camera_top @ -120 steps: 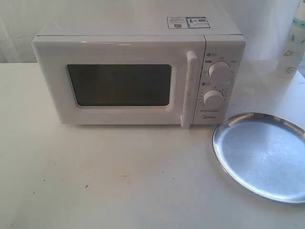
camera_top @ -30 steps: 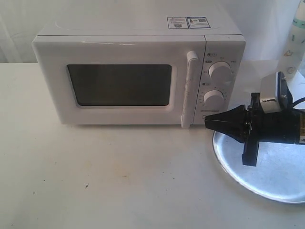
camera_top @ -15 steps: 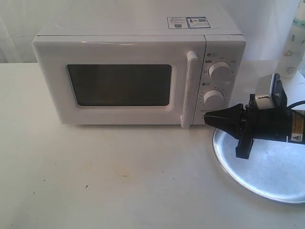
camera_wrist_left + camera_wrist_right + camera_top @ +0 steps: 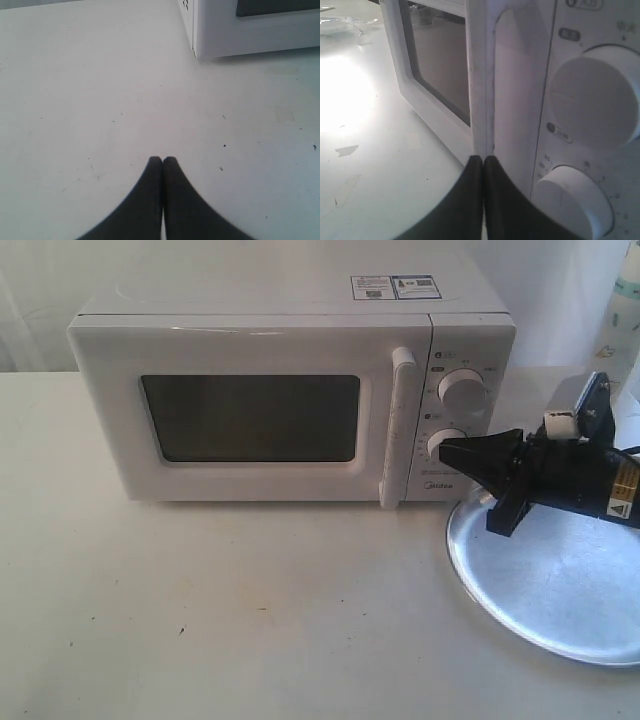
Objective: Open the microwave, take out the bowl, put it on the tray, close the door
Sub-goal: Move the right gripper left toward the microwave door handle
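The white microwave [image 4: 290, 390] stands at the back of the table with its door [image 4: 250, 415] closed; the vertical bar handle [image 4: 397, 425] is beside the two knobs. My right gripper [image 4: 443, 448] is shut and empty, its tip in front of the lower knob [image 4: 448, 445], just right of the handle. In the right wrist view the right gripper [image 4: 483, 159] points at the handle [image 4: 487, 75]. The silver tray [image 4: 560, 590] lies right of the microwave, partly under the right arm. My left gripper [image 4: 162, 160] is shut over bare table. The bowl is hidden.
A pale bottle [image 4: 620, 320] stands at the far right behind the tray. The left wrist view shows the microwave's lower corner [image 4: 197, 47] ahead of the left gripper. The white table [image 4: 250, 620] spreads out in front of the microwave.
My right arm has come in from the right, over the tray's rim to the lower knob. The microwave and tray have not moved.
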Action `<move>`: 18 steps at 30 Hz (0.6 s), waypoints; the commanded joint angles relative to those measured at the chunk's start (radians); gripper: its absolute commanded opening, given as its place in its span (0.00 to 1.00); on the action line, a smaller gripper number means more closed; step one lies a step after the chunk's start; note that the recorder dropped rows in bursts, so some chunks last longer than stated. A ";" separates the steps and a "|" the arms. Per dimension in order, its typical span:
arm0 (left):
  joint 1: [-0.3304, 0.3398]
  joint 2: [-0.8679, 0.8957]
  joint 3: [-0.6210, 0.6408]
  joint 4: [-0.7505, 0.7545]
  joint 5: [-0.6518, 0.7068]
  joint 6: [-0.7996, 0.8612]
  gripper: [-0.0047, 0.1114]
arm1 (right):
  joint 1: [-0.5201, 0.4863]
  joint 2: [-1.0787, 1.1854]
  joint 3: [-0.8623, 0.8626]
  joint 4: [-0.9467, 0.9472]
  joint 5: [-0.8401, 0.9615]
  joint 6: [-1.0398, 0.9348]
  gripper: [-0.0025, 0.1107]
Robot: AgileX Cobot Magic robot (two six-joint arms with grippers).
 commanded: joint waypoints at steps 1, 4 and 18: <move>-0.005 -0.002 -0.003 -0.008 0.002 0.000 0.04 | -0.003 0.023 -0.003 0.034 -0.016 -0.011 0.02; -0.005 -0.002 -0.003 -0.008 0.002 0.000 0.04 | -0.001 0.040 -0.003 0.058 -0.016 -0.011 0.02; -0.005 -0.002 -0.003 -0.008 0.002 0.000 0.04 | 0.100 0.053 -0.066 0.141 0.023 -0.034 0.22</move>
